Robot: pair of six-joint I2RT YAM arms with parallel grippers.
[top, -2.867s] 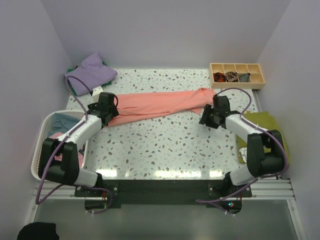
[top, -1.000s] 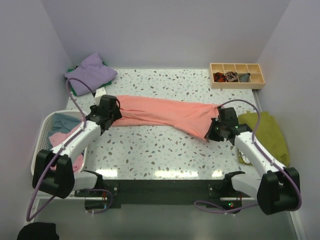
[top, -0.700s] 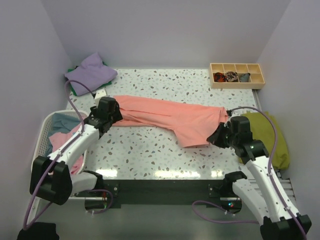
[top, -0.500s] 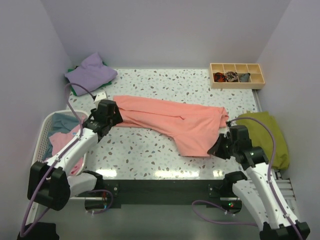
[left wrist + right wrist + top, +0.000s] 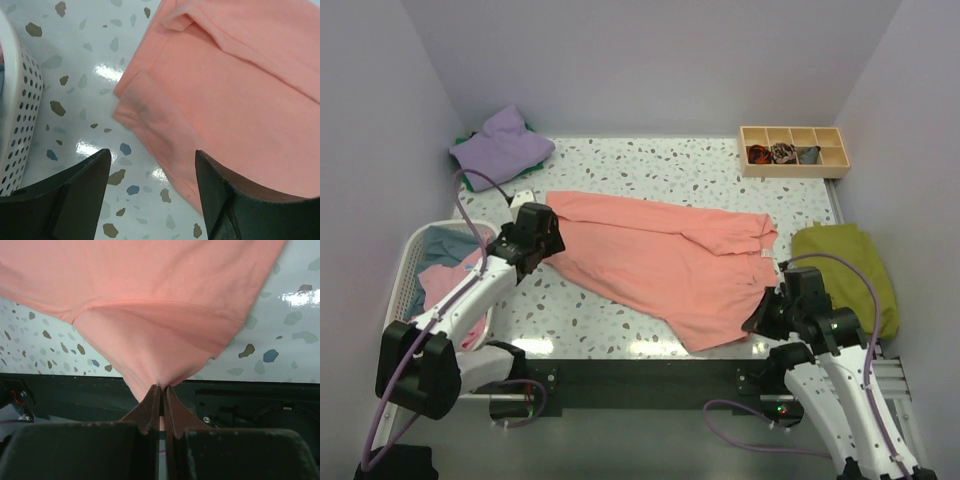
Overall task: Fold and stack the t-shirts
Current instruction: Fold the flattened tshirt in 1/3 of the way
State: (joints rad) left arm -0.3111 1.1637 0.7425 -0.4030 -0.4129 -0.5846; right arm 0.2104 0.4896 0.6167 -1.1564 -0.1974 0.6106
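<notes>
While the right gripper (image 5: 757, 320) is clamping shut on the near corner of the salmon-pink t-shirt (image 5: 660, 250), right at the table's front edge, the cloth is fanning away from it toward the far left. The shirt's long axis is running diagonally across the speckled terrazzo table (image 5: 650, 160), from this pinched corner to the hem end under the left gripper (image 5: 548, 240). That gripper is hovering with its jaws spread wide, holding nothing, one finger over the pink cloth and the other over bare table. The right arm is therefore controlling the near end, and the left arm is nearer the far-left end, so any flattening probably depends on the left jaws taking that edge. The shirt is lying mostly spread but wrinkled, with one fold running along its far side. To the left, a white perforated basket (image 5: 402, 262) is holding a light blue shirt (image 5: 445, 243) and a pink shirt (image 5: 440, 285). To the right, an olive-green shirt (image 5: 845, 270) is resting beside the table. Farther back, a lavender shirt (image 5: 502, 145) is sitting crumpled in the far-left corner, and a wooden compartment tray (image 5: 795, 168) is standing at the far right. Plain lavender walls are enclosing three sides.
</notes>
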